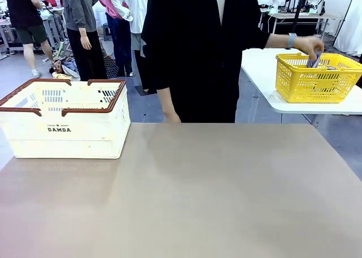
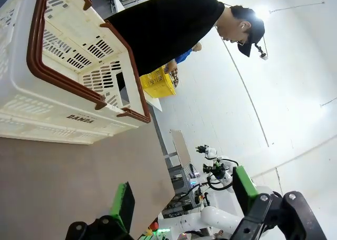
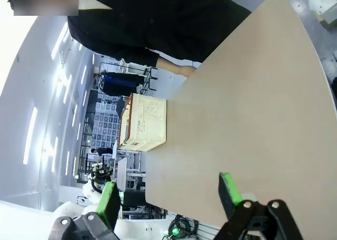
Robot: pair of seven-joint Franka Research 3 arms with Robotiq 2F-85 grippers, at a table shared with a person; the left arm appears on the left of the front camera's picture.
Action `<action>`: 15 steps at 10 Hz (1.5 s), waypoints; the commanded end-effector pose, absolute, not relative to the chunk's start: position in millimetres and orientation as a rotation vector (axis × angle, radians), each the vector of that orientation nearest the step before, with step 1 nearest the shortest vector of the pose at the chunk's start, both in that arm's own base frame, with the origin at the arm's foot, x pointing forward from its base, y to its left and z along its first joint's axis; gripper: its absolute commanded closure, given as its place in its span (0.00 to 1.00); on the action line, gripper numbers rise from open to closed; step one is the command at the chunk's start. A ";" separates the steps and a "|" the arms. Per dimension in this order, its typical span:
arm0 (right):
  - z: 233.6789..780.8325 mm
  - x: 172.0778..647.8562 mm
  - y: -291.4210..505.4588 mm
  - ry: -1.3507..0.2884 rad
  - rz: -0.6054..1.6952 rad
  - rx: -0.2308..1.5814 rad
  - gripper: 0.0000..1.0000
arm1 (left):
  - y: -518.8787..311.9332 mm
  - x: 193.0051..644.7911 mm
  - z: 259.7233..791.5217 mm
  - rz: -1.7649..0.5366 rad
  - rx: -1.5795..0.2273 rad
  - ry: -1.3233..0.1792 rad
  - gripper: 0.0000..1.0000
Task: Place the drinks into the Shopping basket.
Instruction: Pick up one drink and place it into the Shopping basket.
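- Brown flat surface [image 1: 226, 201]: near and side edges are cut off by the frame in the front view.
- Person in a black top [image 1: 198, 48] at the far side: head out of frame, legs hidden behind the surface.
- Cream-white slotted plastic crate with brown rim and handles [image 1: 65, 122]: upright on the surface's far-left corner, "DAMDA" print facing the robot. Left end is clipped and its floor is hidden behind the near wall.
- White side table [image 1: 266, 77], off to the far right, carries a yellow mesh plastic basket [image 1: 317, 82]. Its contents are hard to make out.
- Person's hand [image 1: 308, 46], blue wristband, sits at the yellow basket's rim holding a small bluish item [image 1: 313, 60]. Too small to confirm as a can.
- Left fingers [image 2: 124, 204], black with green pads: spread apart, holding nothing, crate beyond them.
- Right fingers [image 3: 109, 197]: spread apart, holding nothing, above the bare surface with the crate well apart.
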State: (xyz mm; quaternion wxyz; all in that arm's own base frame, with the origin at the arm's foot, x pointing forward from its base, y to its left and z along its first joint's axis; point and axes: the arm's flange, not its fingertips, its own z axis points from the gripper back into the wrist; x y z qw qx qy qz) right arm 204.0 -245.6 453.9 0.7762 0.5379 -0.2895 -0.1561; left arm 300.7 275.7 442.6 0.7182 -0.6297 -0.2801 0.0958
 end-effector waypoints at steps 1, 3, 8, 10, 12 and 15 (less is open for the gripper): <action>455.8 205.5 -248.0 -0.654 -0.316 1.173 0.00 | 276.9 298.6 443.3 0.190 -1.389 -0.620 0.00; 455.8 205.5 -248.0 -0.654 -0.316 1.173 0.00 | 276.9 298.6 443.3 0.190 -1.389 -0.620 0.00; 455.8 205.5 -248.0 -0.654 -0.316 1.173 0.00 | 276.9 298.6 443.3 0.190 -1.389 -0.620 0.00; 455.8 205.5 -248.0 -0.654 -0.316 1.173 0.00 | 276.9 298.6 443.3 0.190 -1.389 -0.620 0.00; 455.8 205.5 -248.0 -0.654 -0.316 1.173 0.00 | 276.9 298.6 443.3 0.190 -1.389 -0.620 0.00; 455.8 205.5 -248.0 -0.654 -0.316 1.173 0.00 | 276.9 298.6 443.3 0.190 -1.389 -0.620 0.00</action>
